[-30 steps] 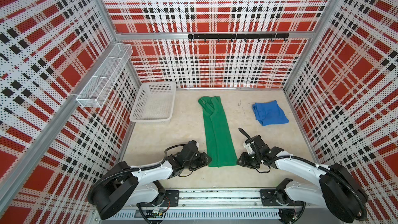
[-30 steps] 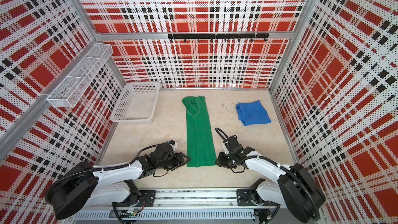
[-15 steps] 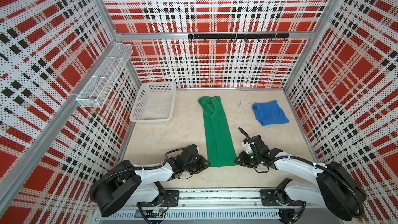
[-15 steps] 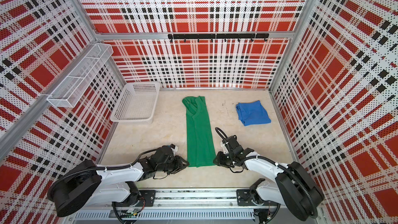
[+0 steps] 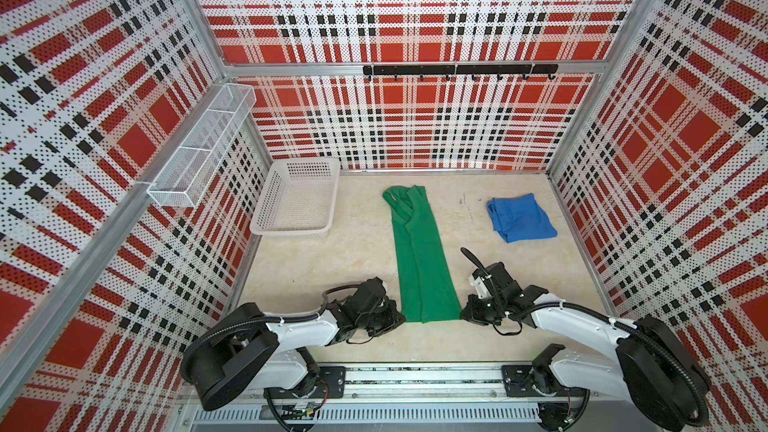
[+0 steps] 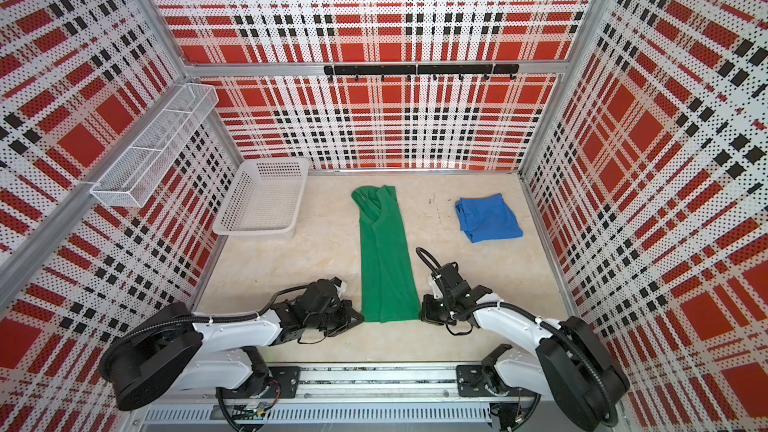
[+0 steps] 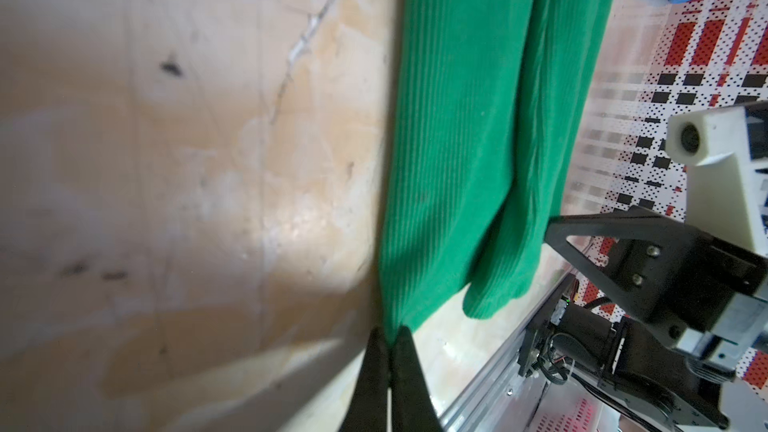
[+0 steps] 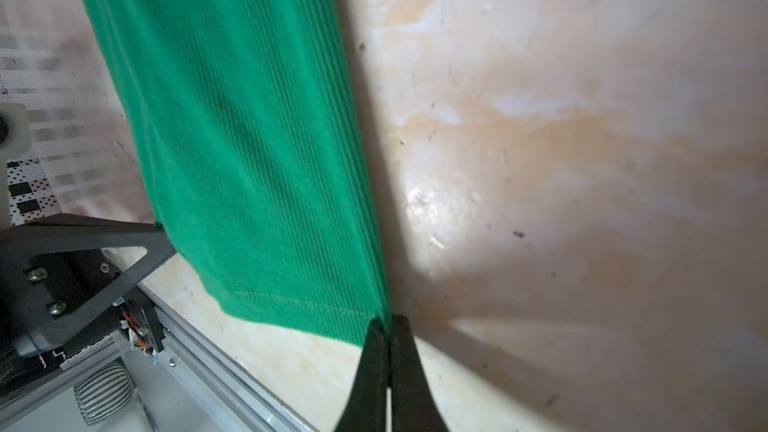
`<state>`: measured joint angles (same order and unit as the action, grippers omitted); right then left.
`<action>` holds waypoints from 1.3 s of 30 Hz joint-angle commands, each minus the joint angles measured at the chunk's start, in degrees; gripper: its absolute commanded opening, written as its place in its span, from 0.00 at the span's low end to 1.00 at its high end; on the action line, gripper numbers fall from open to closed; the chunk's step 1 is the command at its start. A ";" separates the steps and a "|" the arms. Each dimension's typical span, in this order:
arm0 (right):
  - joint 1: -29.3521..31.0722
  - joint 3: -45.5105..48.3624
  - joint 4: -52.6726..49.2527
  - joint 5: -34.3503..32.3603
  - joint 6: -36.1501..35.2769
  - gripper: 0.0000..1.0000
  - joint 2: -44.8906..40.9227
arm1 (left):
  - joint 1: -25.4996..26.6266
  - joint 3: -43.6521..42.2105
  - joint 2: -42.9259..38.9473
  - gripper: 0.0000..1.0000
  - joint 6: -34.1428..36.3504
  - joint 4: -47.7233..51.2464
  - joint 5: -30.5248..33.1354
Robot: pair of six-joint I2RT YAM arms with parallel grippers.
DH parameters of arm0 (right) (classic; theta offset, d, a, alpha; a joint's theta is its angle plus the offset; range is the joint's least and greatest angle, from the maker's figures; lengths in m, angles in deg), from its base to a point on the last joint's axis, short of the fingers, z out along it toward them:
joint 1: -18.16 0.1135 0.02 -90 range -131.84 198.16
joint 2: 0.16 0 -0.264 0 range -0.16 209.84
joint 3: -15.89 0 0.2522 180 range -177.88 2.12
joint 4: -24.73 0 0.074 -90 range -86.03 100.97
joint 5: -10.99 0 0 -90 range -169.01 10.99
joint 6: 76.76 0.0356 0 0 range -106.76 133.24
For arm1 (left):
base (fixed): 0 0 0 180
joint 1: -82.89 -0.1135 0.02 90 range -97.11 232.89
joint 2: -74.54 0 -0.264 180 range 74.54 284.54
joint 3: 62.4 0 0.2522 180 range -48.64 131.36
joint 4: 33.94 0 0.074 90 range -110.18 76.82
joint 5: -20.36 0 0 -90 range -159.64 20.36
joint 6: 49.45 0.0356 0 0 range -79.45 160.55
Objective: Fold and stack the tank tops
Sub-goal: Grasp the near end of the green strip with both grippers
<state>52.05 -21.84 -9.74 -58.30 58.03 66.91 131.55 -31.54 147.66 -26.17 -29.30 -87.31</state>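
Note:
The green tank top lies as a long narrow strip down the middle of the table, straps at the far end. My left gripper is shut on the near left corner of its hem. My right gripper is shut on the near right corner. The ribbed green cloth runs away from both sets of jaws. The blue tank top lies folded at the far right of the table, away from both grippers.
A white perforated basket stands at the far left of the table. A wire shelf hangs on the left wall and a black hook rail on the back wall. A metal rail borders the near table edge.
Both grippers have moved in to the near corners of the green tank top and shut on its hem. The cloth itself has barely shifted.

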 commanded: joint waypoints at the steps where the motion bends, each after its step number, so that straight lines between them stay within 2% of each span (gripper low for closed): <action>1: 1.44 -1.24 -4.69 -1.65 -0.26 0.00 -2.04 | 1.86 0.09 -3.21 0.00 -1.44 2.50 2.55; 9: 7.47 -4.28 -12.85 -5.70 1.72 0.00 -7.29 | 8.31 2.74 -9.68 0.00 -4.51 10.70 8.25; 12: 7.55 -6.94 -14.46 -6.09 0.36 0.00 -9.32 | 8.14 4.62 -12.16 0.00 -4.50 12.60 9.73; 19: 6.05 -15.34 -19.63 -7.12 -8.11 0.00 -5.14 | 1.61 11.55 -11.54 0.00 4.38 21.15 6.76; 28: 0.82 -27.44 -23.98 -8.66 -20.56 0.00 5.40 | -6.87 17.43 -6.52 0.00 13.66 24.03 2.01; 32: -0.45 -33.93 -25.43 -12.15 -26.39 0.00 11.81 | -10.55 20.43 -2.58 0.00 18.28 24.39 0.36; 39: -3.42 -41.89 -19.79 -13.92 -34.64 0.00 21.84 | -16.84 27.20 5.41 0.00 27.39 26.40 0.06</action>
<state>49.76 -60.72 -31.84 -70.04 29.86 85.95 116.60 -6.67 151.00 -5.16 -4.48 -86.63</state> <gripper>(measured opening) 0.053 0.049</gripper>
